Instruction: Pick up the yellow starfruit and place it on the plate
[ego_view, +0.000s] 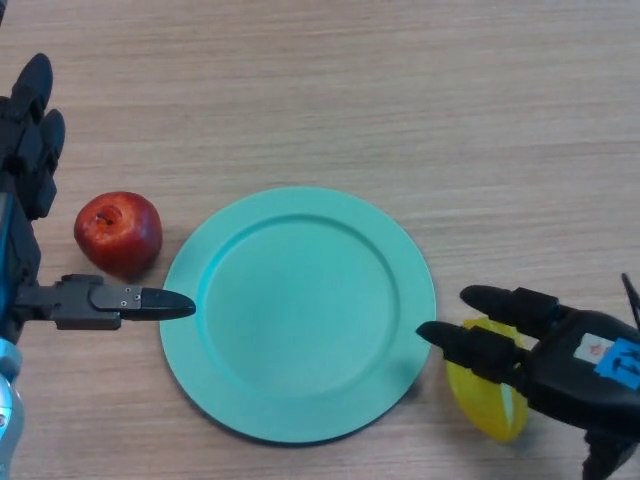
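The yellow starfruit (488, 408) lies on the wooden table just off the lower right rim of the teal plate (300, 310). My right hand (565, 365) comes in from the lower right and lies over the starfruit's top. Its fingers (480, 350) are stretched out toward the plate and cover part of the fruit; no curl round it shows. My left hand (28, 140) is at the left edge, open. Its fingers point away from me and its thumb (125, 301) reaches out to the plate's left rim. The plate has nothing on it.
A red apple (118, 233) sits on the table just left of the plate, above my left thumb. The wooden table (400, 90) stretches beyond the plate.
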